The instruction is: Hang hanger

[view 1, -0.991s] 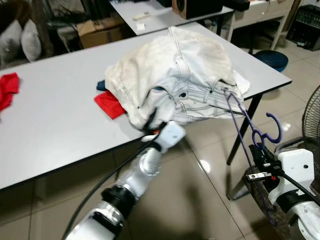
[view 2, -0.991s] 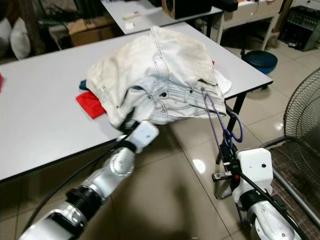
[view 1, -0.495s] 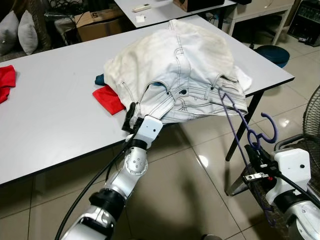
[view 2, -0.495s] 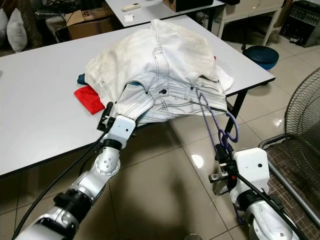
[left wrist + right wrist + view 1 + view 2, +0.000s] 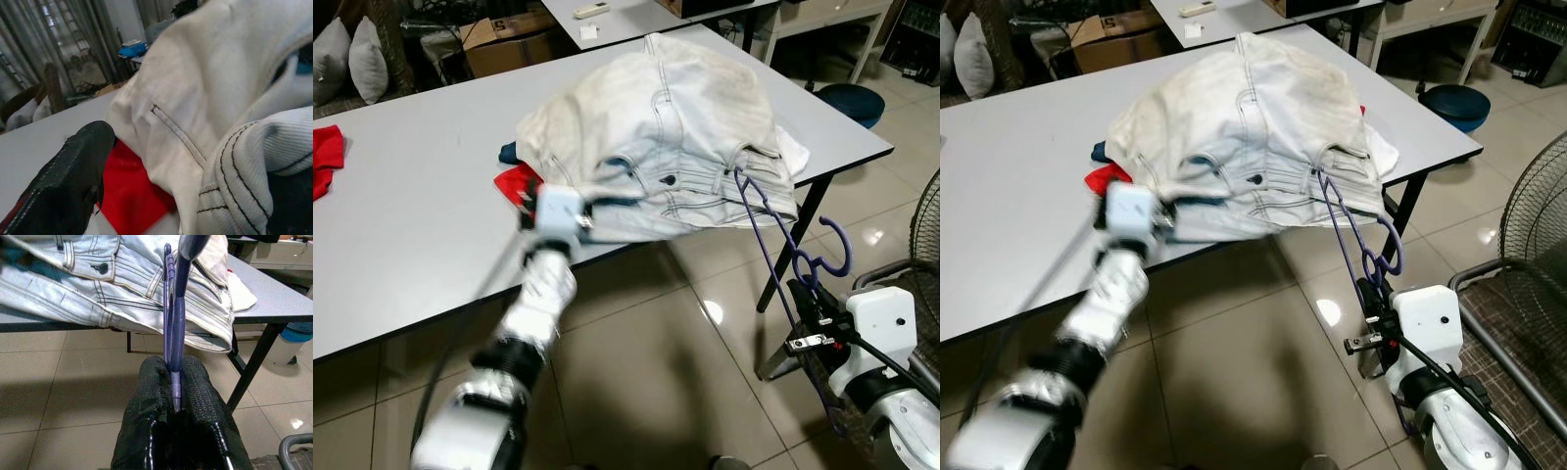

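**Left arm moves along the jeans**

Since the earlier frame the left gripper has moved left and a little up along the waistband of the pale jeans; its fingers are spread, with denim between them beside a red cloth. The right gripper is pinched on the purple hanger, low off the tabletop's front edge, whose far end is tucked into the jeans' waistband.

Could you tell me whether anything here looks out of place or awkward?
Yes. The jeans lie in a crumpled heap on the table, waistband sagging over its front edge. The purple hanger slants from the waistband off the table to the right gripper, jaws shut on it. A red cloth is trapped under the heap.
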